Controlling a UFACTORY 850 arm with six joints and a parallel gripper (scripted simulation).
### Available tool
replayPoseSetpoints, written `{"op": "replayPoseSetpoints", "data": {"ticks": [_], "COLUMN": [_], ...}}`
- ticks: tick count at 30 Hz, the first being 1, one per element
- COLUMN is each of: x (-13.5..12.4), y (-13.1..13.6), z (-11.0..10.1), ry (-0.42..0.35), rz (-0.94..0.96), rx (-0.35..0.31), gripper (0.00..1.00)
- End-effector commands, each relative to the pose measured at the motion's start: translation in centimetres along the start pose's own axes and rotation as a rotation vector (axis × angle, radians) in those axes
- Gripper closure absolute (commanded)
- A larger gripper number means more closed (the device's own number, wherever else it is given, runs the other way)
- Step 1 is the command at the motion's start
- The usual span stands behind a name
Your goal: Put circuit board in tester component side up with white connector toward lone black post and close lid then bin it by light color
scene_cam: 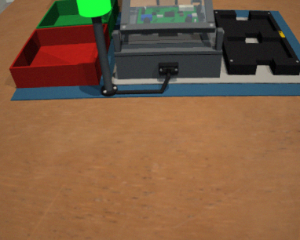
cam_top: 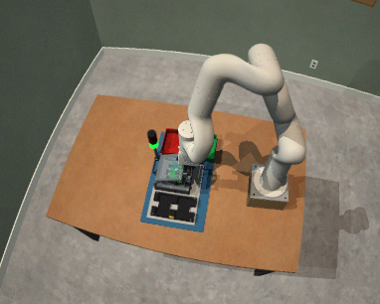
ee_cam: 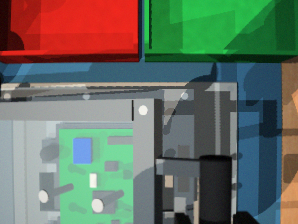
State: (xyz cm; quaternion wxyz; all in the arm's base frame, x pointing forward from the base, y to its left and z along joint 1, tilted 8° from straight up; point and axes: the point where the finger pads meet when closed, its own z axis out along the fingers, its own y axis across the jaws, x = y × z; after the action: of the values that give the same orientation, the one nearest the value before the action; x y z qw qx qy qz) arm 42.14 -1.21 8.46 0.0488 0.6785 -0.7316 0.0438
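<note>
The green circuit board [cam_top: 175,170] [scene_cam: 159,17] [ee_cam: 70,145] lies component side up in the tester, seen through the clear window of the lid. The grey-framed lid [scene_cam: 166,27] [ee_cam: 145,150] stands raised at a tilt. Its black cylindrical handle [ee_cam: 216,180] sticks out at the right in the wrist view. My gripper [ee_cam: 215,218] is slightly open, one fingertip on each side of the handle with a small gap visible. The signal light [cam_top: 154,145] [scene_cam: 93,5] glows green. The red bin [scene_cam: 56,76] [ee_cam: 75,56] and green bin [scene_cam: 64,9] [ee_cam: 220,57] are empty. The latch is not clearly visible.
The black tray [cam_top: 163,201] [scene_cam: 241,68] holds no board and stands beside the tester, opposite the bins. The signal light's dark pole [scene_cam: 101,55] stands by the red bin's corner, with a black cable running to the tester. A blue mat [scene_cam: 139,91] lies under everything.
</note>
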Motion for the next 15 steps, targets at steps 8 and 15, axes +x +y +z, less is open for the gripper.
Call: {"op": "replayPoseSetpoints", "data": {"ticks": [8, 15], "x": [-0.01, -0.01], "y": [-0.07, -0.07], "z": [0.05, 0.17], "ry": [0.0, 0.0], "rz": [0.0, 0.0], "rx": [0.002, 0.002], "gripper": [0.72, 0.72]}}
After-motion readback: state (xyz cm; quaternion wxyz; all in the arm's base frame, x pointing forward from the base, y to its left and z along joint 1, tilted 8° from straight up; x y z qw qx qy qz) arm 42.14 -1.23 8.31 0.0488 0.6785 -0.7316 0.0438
